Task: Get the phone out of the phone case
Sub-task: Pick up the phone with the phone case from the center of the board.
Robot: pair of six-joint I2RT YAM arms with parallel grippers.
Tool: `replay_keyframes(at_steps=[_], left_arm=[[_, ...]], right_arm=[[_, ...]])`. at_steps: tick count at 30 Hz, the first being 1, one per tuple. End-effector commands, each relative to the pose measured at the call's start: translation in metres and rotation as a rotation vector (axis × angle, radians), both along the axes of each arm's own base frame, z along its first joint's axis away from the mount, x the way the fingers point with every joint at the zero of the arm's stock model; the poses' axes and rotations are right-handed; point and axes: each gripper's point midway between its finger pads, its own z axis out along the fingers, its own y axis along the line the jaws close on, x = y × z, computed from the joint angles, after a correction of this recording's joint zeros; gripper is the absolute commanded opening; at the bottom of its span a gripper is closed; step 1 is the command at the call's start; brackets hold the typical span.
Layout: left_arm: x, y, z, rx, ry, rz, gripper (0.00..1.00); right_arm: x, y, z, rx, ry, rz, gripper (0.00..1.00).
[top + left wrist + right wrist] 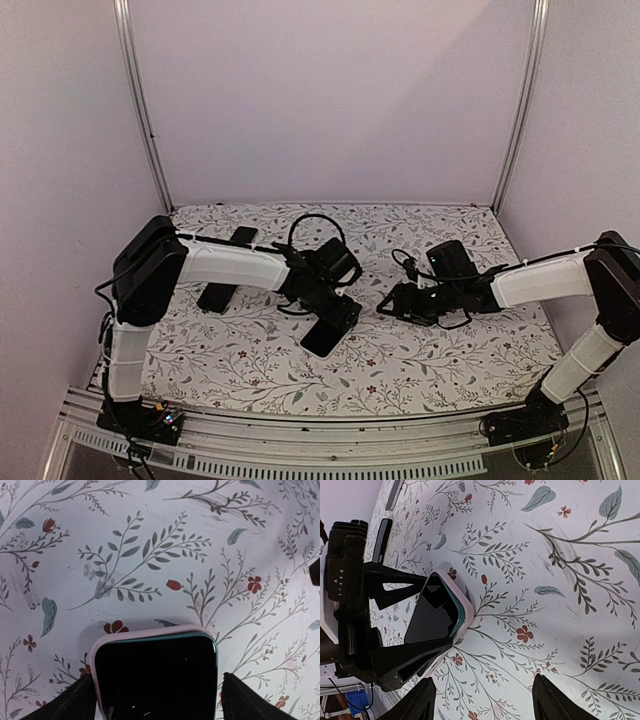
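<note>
The task stands near its start: the phone [432,615] sits fully inside the phone case [150,631], the pink rim wrapping its dark screen on every edge that shows, with a thin teal line between the two. No corner looks peeled away.

In the top view the cased phone lies a little toward 6 o'clock from the middle of the floral cloth [150,555]. The left gripper [158,677] straddles it. Its fingers [70,702] are closing on the two long sides of the case but do not pinch it yet. In the right wrist view the far end of the case seems raised slightly off the cloth, though that may only be the angle.

The right gripper [482,680] waits at about 2 o'clock from the phone, near but apart from it, fingers spread wide with only cloth between them.

What looks under way is the securing of the case by one arm. What remains is everything else: getting a finger on a case edge or on the phone, working the phone free, and separating the two.

Two dark flat objects [240,237] lie toward 10 o'clock, well away.
</note>
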Motion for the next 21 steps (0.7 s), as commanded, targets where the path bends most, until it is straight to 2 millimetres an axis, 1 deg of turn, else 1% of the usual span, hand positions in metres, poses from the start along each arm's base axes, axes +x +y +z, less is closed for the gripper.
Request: replay_keyframes(at_steps=[1, 3, 6, 8, 12, 15, 18, 21], left_arm=[[0.005, 0.001, -0.008, 0.025, 0.013, -0.004, 0.84], [0.004, 0.001, -0.010, 0.028, 0.013, -0.008, 0.84], [0.004, 0.002, -0.010, 0.033, 0.014, -0.014, 0.90], [0.004, 0.003, -0.011, 0.039, 0.011, -0.010, 0.88], [0.005, 0.003, -0.010, 0.040, 0.009, -0.007, 0.79], [0.004, 0.000, -0.008, 0.020, 0.014, -0.015, 0.68], [0.004, -0.004, -0.001, -0.036, 0.037, -0.017, 0.57], [0.009, -0.004, 0.009, -0.129, 0.075, -0.001, 0.53]], right_arm=[[0.002, 0.003, 0.012, 0.046, -0.025, 0.005, 0.69], [0.001, 0.004, 0.010, 0.048, -0.021, 0.006, 0.69], [0.002, 0.004, 0.010, 0.049, -0.018, 0.003, 0.69], [0.002, 0.004, 0.011, 0.051, -0.019, 0.003, 0.69], [0.002, 0.005, 0.011, 0.054, -0.018, 0.001, 0.69], [0.002, 0.005, 0.009, 0.055, -0.011, 0.004, 0.69], [0.001, 0.007, 0.007, 0.062, -0.004, 0.011, 0.69], [0.001, 0.009, 0.008, 0.071, -0.003, 0.010, 0.69]])
